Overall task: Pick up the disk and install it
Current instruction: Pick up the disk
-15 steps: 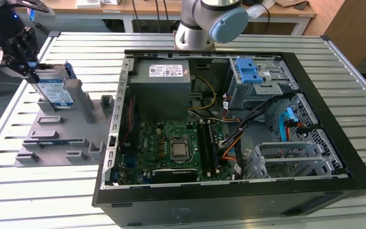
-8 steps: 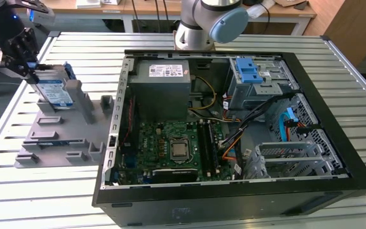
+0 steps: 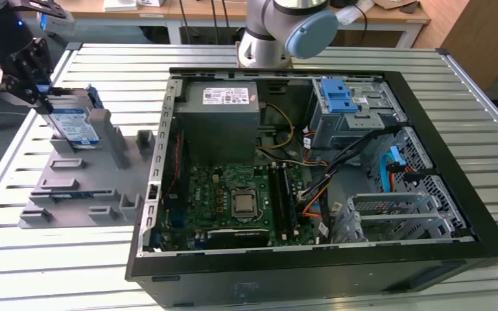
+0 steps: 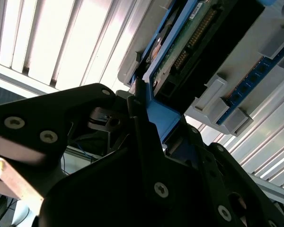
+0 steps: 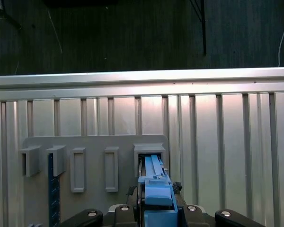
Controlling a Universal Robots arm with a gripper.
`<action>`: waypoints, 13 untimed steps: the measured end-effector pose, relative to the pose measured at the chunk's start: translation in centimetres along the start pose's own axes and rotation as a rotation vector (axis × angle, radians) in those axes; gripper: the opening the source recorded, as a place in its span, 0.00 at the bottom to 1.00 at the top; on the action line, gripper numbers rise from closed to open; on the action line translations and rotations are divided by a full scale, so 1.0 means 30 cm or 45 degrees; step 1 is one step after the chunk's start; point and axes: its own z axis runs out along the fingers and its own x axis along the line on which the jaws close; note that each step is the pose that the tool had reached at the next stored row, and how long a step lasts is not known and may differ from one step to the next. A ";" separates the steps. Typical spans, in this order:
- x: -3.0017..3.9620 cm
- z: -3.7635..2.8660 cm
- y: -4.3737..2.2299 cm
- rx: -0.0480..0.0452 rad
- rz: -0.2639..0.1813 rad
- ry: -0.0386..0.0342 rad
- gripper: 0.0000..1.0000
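Observation:
The disk (image 3: 73,127), silver with a white-and-blue label and a blue bracket, stands on edge in a slot at the far end of the grey holder plate (image 3: 85,188), at the exterior view's left. My black gripper (image 3: 46,97) sits on its upper edge, shut on the disk. In the second wrist view the fingers (image 4: 138,113) clamp the blue bracket (image 4: 163,118), and the disk's (image 4: 189,42) circuit-board side runs away from them. In the first wrist view the bracket (image 5: 156,184) lines up with the holder's end slot (image 5: 149,156).
The open computer case (image 3: 318,162) lies to the exterior view's right of the holder, with a motherboard, cables and a drive bay carrying a blue latch (image 3: 340,97). A blue memory stick (image 5: 50,189) sits in another holder slot. The slatted metal table (image 3: 76,272) surrounds everything.

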 end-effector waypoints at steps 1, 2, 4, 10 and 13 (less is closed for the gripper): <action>0.000 0.000 0.000 0.000 0.000 0.0000 0.37; 0.000 0.000 0.000 0.000 0.000 0.0000 0.37; 0.000 0.000 0.000 0.000 0.000 0.0000 0.37; 0.000 0.000 0.000 0.000 0.000 0.0000 0.44; 0.000 0.000 0.000 0.000 0.000 0.0000 0.44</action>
